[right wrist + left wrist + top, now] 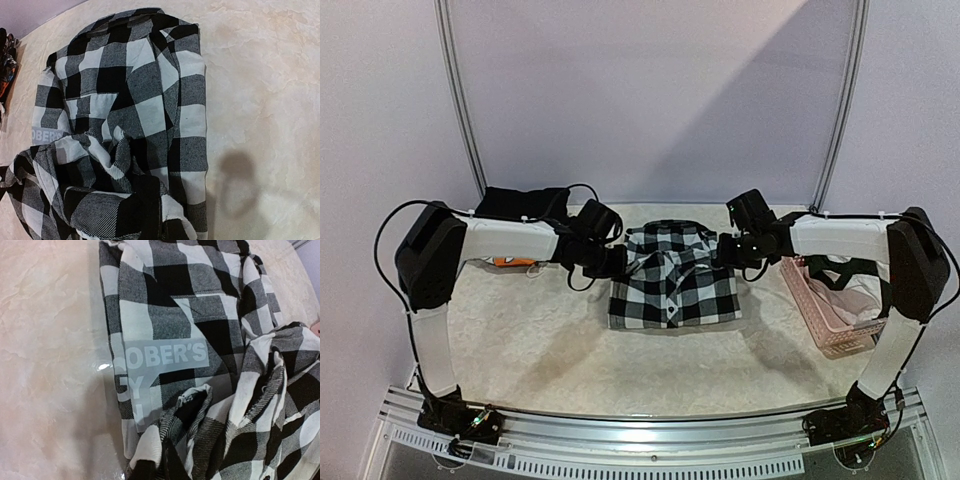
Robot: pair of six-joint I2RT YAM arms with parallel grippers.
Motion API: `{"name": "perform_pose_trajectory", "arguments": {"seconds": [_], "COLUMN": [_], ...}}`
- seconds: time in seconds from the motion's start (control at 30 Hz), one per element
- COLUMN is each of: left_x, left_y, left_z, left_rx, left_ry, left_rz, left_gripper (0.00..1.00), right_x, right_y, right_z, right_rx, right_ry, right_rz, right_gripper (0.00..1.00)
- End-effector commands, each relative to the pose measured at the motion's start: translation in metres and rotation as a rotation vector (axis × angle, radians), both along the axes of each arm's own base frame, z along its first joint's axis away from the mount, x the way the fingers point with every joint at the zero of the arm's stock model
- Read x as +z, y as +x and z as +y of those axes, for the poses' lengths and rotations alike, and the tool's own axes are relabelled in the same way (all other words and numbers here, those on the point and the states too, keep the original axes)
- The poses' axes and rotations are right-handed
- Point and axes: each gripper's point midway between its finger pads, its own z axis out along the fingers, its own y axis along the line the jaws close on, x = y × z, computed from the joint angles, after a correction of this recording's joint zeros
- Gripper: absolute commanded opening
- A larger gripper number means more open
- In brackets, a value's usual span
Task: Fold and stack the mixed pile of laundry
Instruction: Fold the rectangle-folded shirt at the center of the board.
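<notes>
- Top external view puts the checked shirt (675,285) in the middle of the table (540,350). Its lower half is squared off and its upper half is rumpled. The left gripper (610,262) is at its left edge and the right gripper (728,250) at its upper right edge.
- Both sets of jaws are together. Neither wrist view shows fingers, so you cannot tell whether any cloth is pinched between them.
- You look to be partway through folding this shirt. Keep both wrists level, draw the loose bunched fabric over the flat part, and match edge to edge before you let go.
- Smooth the ridges outward first, or the fold will trap them and the stack will lean.
- The shirt is soft brushed cloth in large black, grey and white squares with a visible diagonal weave. It piles into thick, springy rolls near both cameras.
- A pale printed label (165,355) with white lettering runs across one panel.
- The table is pale, marbled and slightly glossy, so expect the cloth to slide when dragged.
- A black garment (520,203) lies at the back left and an orange piece (510,262) shows under the left arm. The pink perforated basket (820,310) stands at the right.
</notes>
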Motion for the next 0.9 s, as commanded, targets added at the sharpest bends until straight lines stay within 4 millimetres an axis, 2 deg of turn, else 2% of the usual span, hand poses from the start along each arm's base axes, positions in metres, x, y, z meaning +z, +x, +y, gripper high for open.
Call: {"name": "perform_pose_trajectory", "arguments": {"seconds": [0.0,0.13,0.2,0.27,0.37,0.43,0.47,0.57,0.67,0.77,0.87], "left_x": [0.002,0.011,0.017,0.024,0.042,0.057,0.064,0.078,0.081,0.078,0.070], "left_y": [0.005,0.011,0.016,0.018,0.016,0.013,0.010,-0.003,-0.019,-0.040,-0.063], "left_z": [0.004,0.009,0.011,0.013,0.018,0.026,0.030,0.039,0.042,0.028,0.003], "left_rx": [-0.010,-0.001,-0.011,-0.028,-0.045,-0.044,-0.037,-0.035,-0.036,-0.084,-0.154], "left_ry": [0.015,0.039,0.063,0.084,0.106,0.125,0.137,0.157,0.193,0.188,0.151], "left_rz": [0.004,-0.021,-0.041,-0.055,-0.096,-0.134,-0.154,-0.190,-0.193,-0.191,-0.174], "left_gripper": [0.09,0.24,0.40,0.56,0.77,0.88,0.91,0.92,0.89,0.85,0.78], "right_x": [-0.005,0.003,0.013,0.028,0.056,0.070,0.077,0.083,0.075,0.065,0.049], "right_y": [0.015,0.029,0.037,0.043,0.044,0.040,0.033,0.013,-0.014,-0.042,-0.066], "right_z": [0.002,0.001,-0.001,-0.004,-0.005,-0.005,-0.001,0.008,0.030,0.056,0.078], "right_rx": [-0.010,-0.008,-0.004,-0.004,0.019,0.044,0.074,0.144,0.244,0.344,0.419], "right_ry": [0.025,0.080,0.099,0.108,0.107,0.109,0.134,0.165,0.172,0.168,0.161], "right_rz": [0.015,0.021,0.010,-0.012,-0.055,-0.076,-0.080,-0.080,-0.056,-0.024,0.021], "right_gripper": [0.04,0.20,0.43,0.58,0.64,0.67,0.67,0.66,0.61,0.52,0.43]}}
